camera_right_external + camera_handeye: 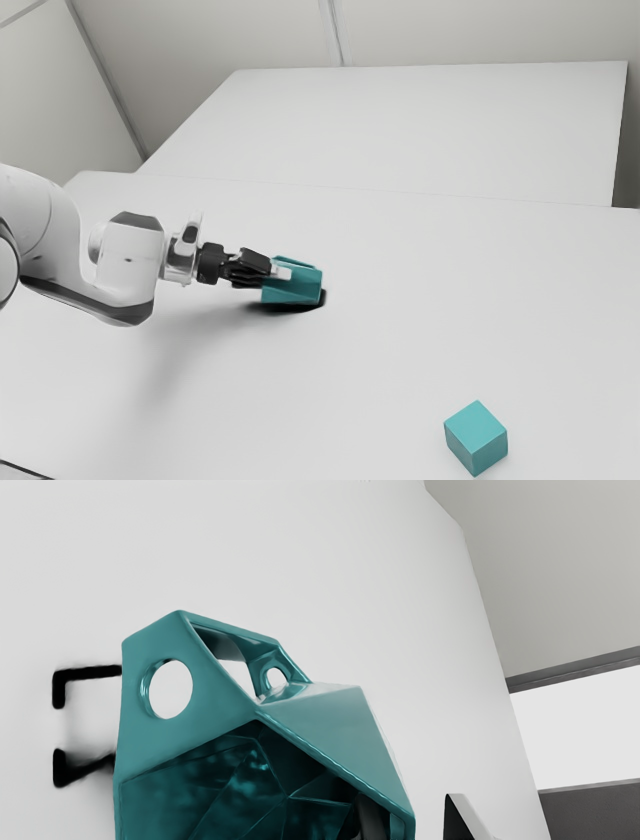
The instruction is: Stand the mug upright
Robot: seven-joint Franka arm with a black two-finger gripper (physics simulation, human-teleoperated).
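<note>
Teal and many-faceted, a mug lies tipped on its side over the pale worktop, well in from that surface's far edge. Its mouth faces the robot's gripper, and its angular handle, pierced by round holes, stands out from the body, on the upper side in the exterior view. Whether the mug's underside meets the worktop all along cannot be told. The gripper reaches the mug from the exterior view's left with its fingers spread: one finger sits inside the mouth and the other outside the wall, a gap visible between that outer finger and the teal side. Crisp black shadows fall on the worktop beside the mug.

Behind the gripper, a white robot arm with dark trim stretches in over the worktop from the exterior view's left, casting a soft grey shadow. Well apart from the mug, farther toward the exterior view's right and closer to its camera, a lighter teal cube sits alone. Beyond the worktop's far edge, a second pale surface stands before a grey wall.
</note>
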